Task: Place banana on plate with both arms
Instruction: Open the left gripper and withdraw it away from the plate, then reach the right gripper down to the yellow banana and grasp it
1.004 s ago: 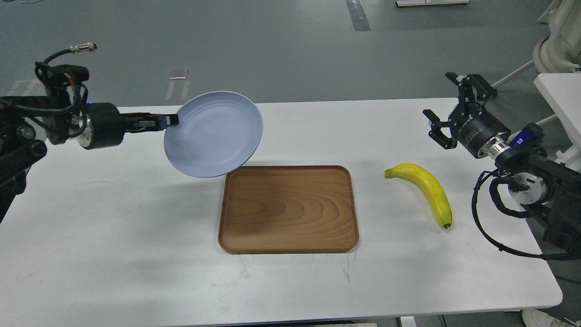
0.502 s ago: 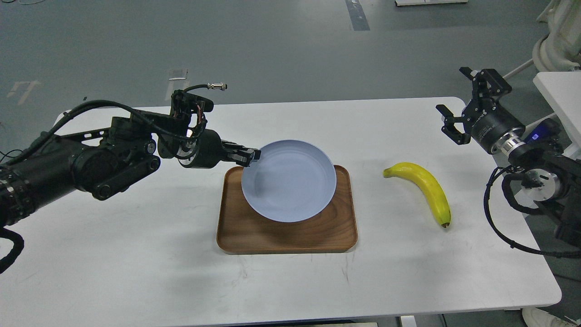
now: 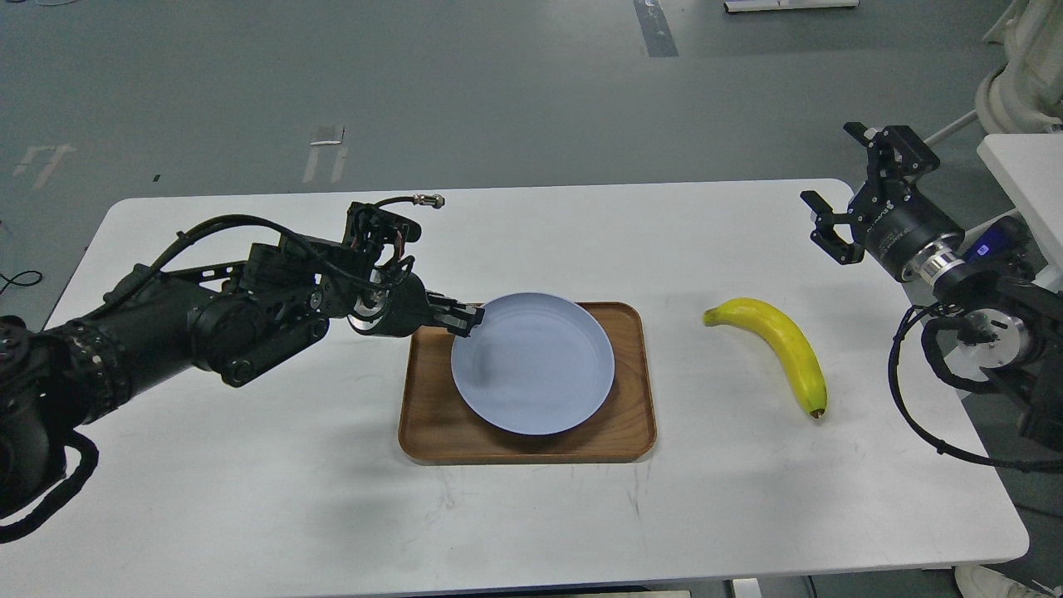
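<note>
The pale blue plate [image 3: 536, 365] lies on the brown wooden tray [image 3: 631, 415] at the table's middle. My left gripper [image 3: 469, 318] is shut on the plate's left rim, with the arm stretching in low from the left. The yellow banana [image 3: 785, 340] lies on the white table to the right of the tray, its dark tip toward me. My right gripper [image 3: 843, 191] is open and empty, held above the table's far right edge, behind and to the right of the banana.
The white table [image 3: 249, 482] spans the view; its right edge lies close beside the right arm. A white stand [image 3: 1026, 174] and pale machine base are beyond the right edge. Grey floor lies behind.
My left arm carried the plate from up in the air at the left down onto the tray and lowered it flat. The right gripper shifted slightly to the right. The banana has not moved.
</note>
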